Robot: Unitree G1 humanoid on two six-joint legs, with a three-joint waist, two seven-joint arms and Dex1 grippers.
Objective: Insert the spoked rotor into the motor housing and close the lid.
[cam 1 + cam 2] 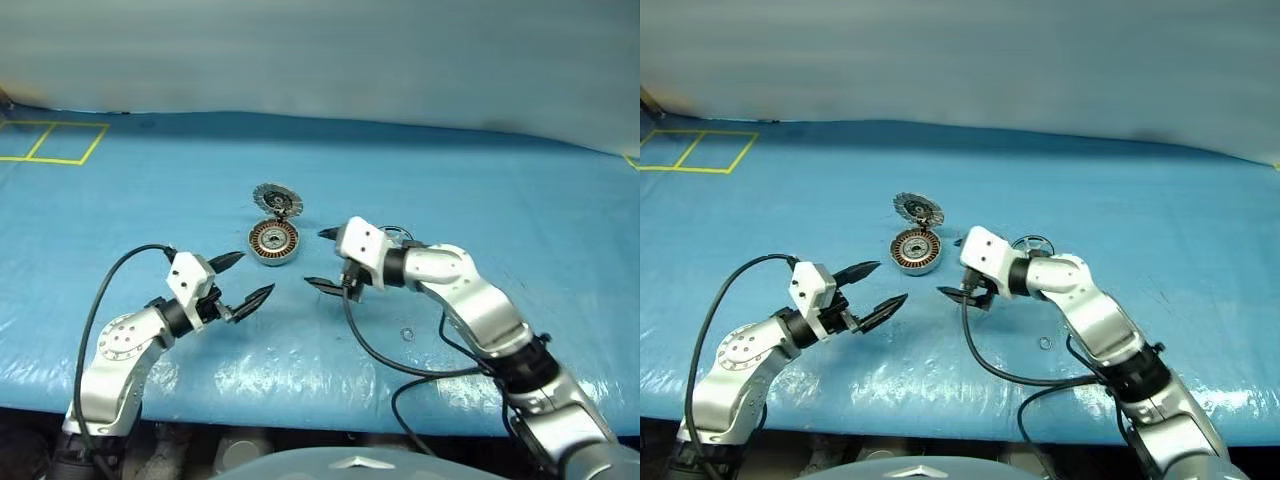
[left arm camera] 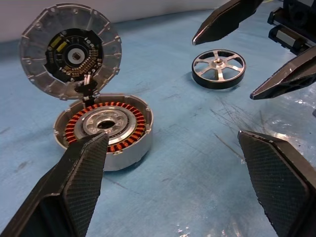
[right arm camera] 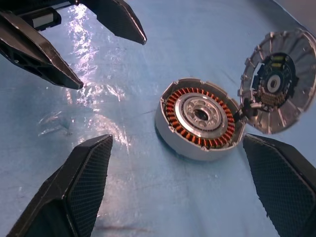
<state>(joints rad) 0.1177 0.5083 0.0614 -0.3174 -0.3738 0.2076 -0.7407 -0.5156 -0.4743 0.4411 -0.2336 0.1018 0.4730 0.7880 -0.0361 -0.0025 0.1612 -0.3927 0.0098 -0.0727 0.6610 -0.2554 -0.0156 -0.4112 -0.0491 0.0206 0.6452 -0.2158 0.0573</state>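
Note:
The motor housing (image 1: 273, 242) lies on the blue table, its copper windings showing. Its lid (image 1: 278, 199) stands hinged open on the far side, the grey-black segmented face (image 2: 70, 52) turned toward me. The spoked rotor (image 2: 218, 68) lies flat on the table to the housing's right, just behind my right hand (image 1: 1033, 246). My left gripper (image 1: 252, 276) hovers open near the housing's front left, holding nothing. My right gripper (image 1: 315, 258) hangs open just right of the housing, also empty, and points at the housing (image 3: 200, 118).
A small metal ring (image 1: 407, 333) lies on the blue table cover (image 1: 520, 220) nearer the front edge, just left of my right forearm. Yellow tape squares (image 1: 52, 142) mark the far left corner. A pale wall runs behind the table.

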